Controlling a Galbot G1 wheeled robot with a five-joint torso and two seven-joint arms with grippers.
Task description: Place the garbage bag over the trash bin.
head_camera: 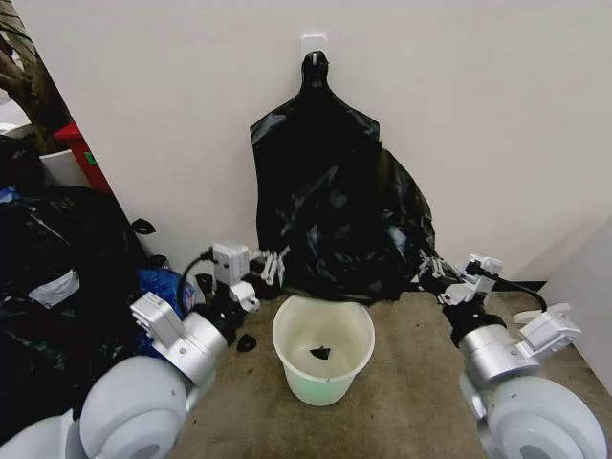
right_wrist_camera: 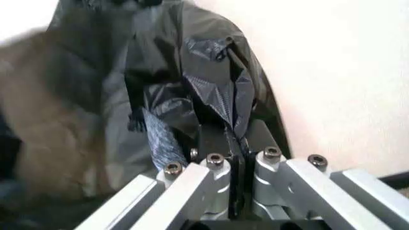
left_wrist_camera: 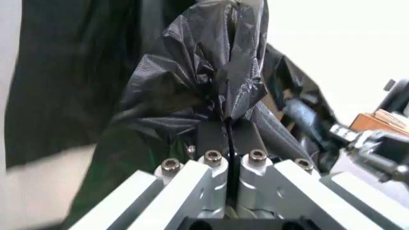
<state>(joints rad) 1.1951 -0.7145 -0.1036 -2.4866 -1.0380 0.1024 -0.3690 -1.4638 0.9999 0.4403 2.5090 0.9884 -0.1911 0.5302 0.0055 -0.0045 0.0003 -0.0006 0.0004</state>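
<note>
The garbage bag (head_camera: 378,229) is glossy black plastic, hanging in front of the wall with its lower edge stretched just above and behind the trash bin (head_camera: 323,378). The bin is a small cream-white bucket on the floor, and a small black scrap lies inside it. My left gripper (head_camera: 273,267) pinches the bag's lower left edge. In the left wrist view this gripper (left_wrist_camera: 228,128) is shut on bunched black film (left_wrist_camera: 211,72). My right gripper (head_camera: 430,267) holds the lower right edge, and in the right wrist view it (right_wrist_camera: 228,136) is shut on crinkled plastic (right_wrist_camera: 217,91).
More flat black bags (head_camera: 306,134) hang by a narrow neck from a white wall hook (head_camera: 314,44). A heap of stuffed black bags (head_camera: 53,287) fills the left side, beside a red object (head_camera: 86,153). Black scraps (head_camera: 246,341) lie on the brown floor. A wall corner stands at right.
</note>
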